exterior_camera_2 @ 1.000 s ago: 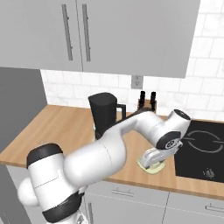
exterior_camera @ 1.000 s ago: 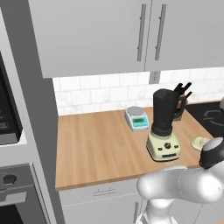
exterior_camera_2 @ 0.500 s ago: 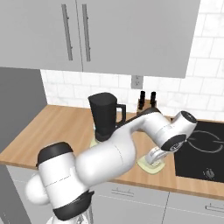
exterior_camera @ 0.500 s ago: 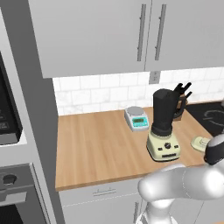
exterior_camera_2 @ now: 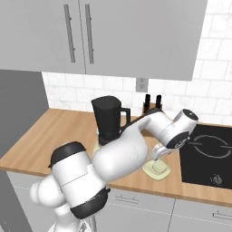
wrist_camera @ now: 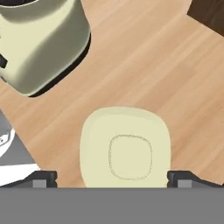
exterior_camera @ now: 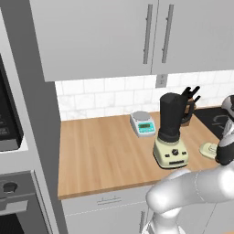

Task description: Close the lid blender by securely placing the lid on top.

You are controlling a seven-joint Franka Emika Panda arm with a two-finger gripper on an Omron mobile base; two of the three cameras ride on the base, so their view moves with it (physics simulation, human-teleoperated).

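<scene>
Cream plastic lid [wrist_camera: 125,151] lies flat on the counter [wrist_camera: 144,57] — looks light, stiff and slick, so our wide-open gripper [wrist_camera: 113,178] straddling it should pinch the rim.

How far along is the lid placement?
Done: the open claw is lined up over the lid, one fingertip at each side. In hand: nothing gripped; the lid lies flat on the counter beside the blender. Left: grasp, lift, seat it on the open jar.
</scene>
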